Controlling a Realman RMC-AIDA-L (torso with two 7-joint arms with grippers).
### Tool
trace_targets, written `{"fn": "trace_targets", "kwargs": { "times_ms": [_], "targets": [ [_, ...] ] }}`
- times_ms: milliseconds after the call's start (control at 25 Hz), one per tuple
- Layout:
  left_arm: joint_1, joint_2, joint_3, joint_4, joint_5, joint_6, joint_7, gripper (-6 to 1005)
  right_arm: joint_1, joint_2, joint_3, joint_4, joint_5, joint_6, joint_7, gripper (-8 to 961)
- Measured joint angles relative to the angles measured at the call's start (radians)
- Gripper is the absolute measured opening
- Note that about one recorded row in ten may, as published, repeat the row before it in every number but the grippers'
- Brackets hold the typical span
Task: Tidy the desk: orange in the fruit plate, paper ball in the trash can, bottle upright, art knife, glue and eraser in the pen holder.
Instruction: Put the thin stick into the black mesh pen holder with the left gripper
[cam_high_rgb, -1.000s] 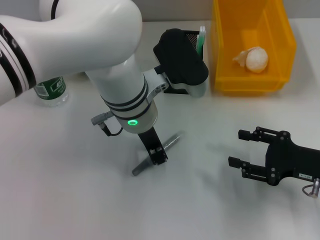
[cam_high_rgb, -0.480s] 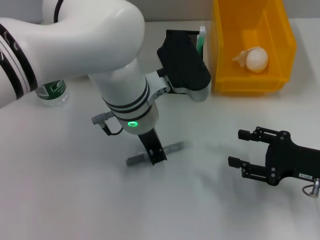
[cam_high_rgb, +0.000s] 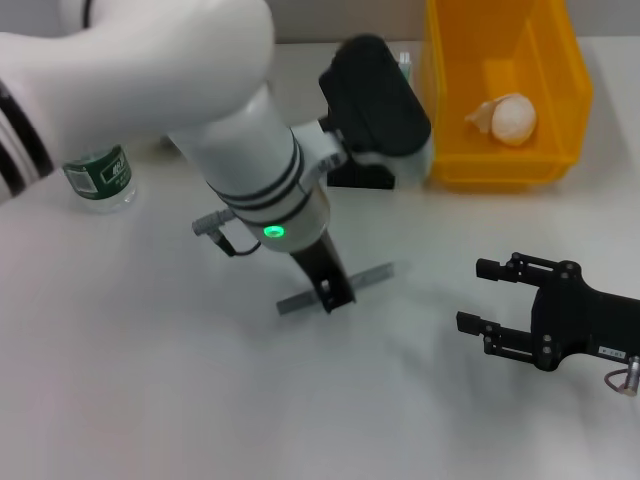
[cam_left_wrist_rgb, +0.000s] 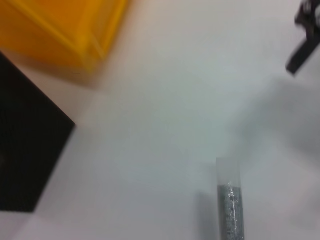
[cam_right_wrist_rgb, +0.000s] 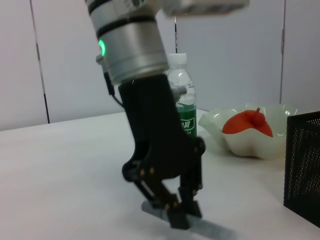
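- The bottle (cam_high_rgb: 98, 179) stands upright on the white desk (cam_high_rgb: 150, 400) at the far left, cap hidden behind the left arm in the head view; the right wrist view shows its white cap on top.
- The fruit plate (cam_right_wrist_rgb: 250, 131) shows only in the right wrist view, sitting on the desk beyond the bottle, with the orange (cam_right_wrist_rgb: 247, 123) resting inside it.
- The left claw (cam_high_rgb: 333, 294) points down at the middle of the desk, its fingers closed on the art knife (cam_high_rgb: 336, 288), a slim grey stick.
- The art knife runs roughly left to right in the claw's grip, both ends sticking out past the fingers; whether it touches the desk or hangs just above it cannot be told.
- The pen holder (cam_high_rgb: 362, 176) sits just behind the left arm's wrist, mostly hidden by it, with the top of a green-and-white item poking up at its far right corner.
- The trash can (cam_high_rgb: 505, 90) stands at the far right, just beside the pen holder, and the paper ball (cam_high_rgb: 510, 118) lies inside it.
- The right claw (cam_high_rgb: 487, 297) rests near the right edge of the desk, well apart from the knife, fingers spread wide and holding nothing.
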Motion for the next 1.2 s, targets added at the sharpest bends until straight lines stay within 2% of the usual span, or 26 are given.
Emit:
{"fn": "trace_targets", "kwargs": {
  "times_ms": [120, 160, 240, 320, 360, 400, 560, 680, 920, 960, 1000, 1040, 1080, 1120, 1160, 1200],
  "targets": [
    [0.046, 0.000, -0.087, 0.048, -0.014, 0.001, 0.037, 152, -0.002, 0.000, 0.000, 0.000, -0.001, 0.000, 0.000, 681],
    [0.080, 0.001, -0.143, 0.073, -0.045, -0.002, 0.072, 151, -0.003, 0.000, 0.000, 0.000, -0.002, -0.002, 0.000, 681],
    [0.102, 0.001, -0.176, 0.081, -0.075, -0.005, 0.098, 150, -0.004, 0.000, 0.000, 0.000, -0.002, -0.002, 0.000, 681],
    [0.148, 0.004, -0.251, 0.084, -0.178, -0.009, 0.192, 148, -0.005, 0.000, 0.005, 0.000, -0.001, -0.002, 0.001, 681],
    [0.187, 0.004, -0.292, 0.080, -0.274, -0.012, 0.283, 147, -0.010, 0.002, 0.021, 0.000, 0.002, -0.002, 0.000, 681],
    [0.187, 0.004, -0.292, 0.080, -0.274, -0.012, 0.283, 147, -0.010, 0.002, 0.021, 0.000, 0.002, -0.002, 0.000, 681],
    [0.286, 0.005, -0.367, 0.039, -0.519, -0.025, 0.562, 145, -0.023, 0.014, 0.066, 0.000, 0.004, -0.004, -0.006, 682],
    [0.341, 0.007, -0.413, -0.059, -0.728, -0.036, 0.797, 146, -0.027, 0.020, 0.076, 0.000, 0.005, -0.004, -0.008, 682],
    [0.362, 0.005, -0.444, -0.321, -1.057, -0.048, 1.197, 144, -0.029, 0.037, 0.091, 0.000, 0.005, 0.001, -0.009, 682],
    [0.362, 0.003, -0.442, -0.410, -1.176, -0.047, 1.336, 144, -0.029, 0.040, 0.092, 0.001, 0.005, 0.003, -0.009, 682],
    [0.362, 0.003, -0.442, -0.410, -1.176, -0.047, 1.336, 144, -0.029, 0.040, 0.092, 0.001, 0.005, 0.003, -0.009, 682],
    [0.360, 0.002, -0.438, -0.456, -1.236, -0.046, 1.403, 143, -0.028, 0.040, 0.093, 0.002, 0.006, 0.004, -0.007, 682],
    [0.354, 0.001, -0.413, -0.542, -1.374, -0.040, 1.540, 143, -0.025, 0.042, 0.097, 0.005, 0.006, 0.006, -0.003, 682],
    [0.354, 0.001, -0.413, -0.542, -1.374, -0.040, 1.540, 142, -0.025, 0.042, 0.097, 0.005, 0.006, 0.006, -0.003, 682],
    [0.348, 0.000, -0.361, -0.614, -1.529, -0.037, 1.660, 142, -0.023, 0.045, 0.114, 0.007, 0.007, 0.008, -0.001, 682],
    [0.348, 0.000, -0.361, -0.614, -1.529, -0.037, 1.660, 142, -0.023, 0.045, 0.114, 0.007, 0.007, 0.008, -0.001, 682]
  ]
}}
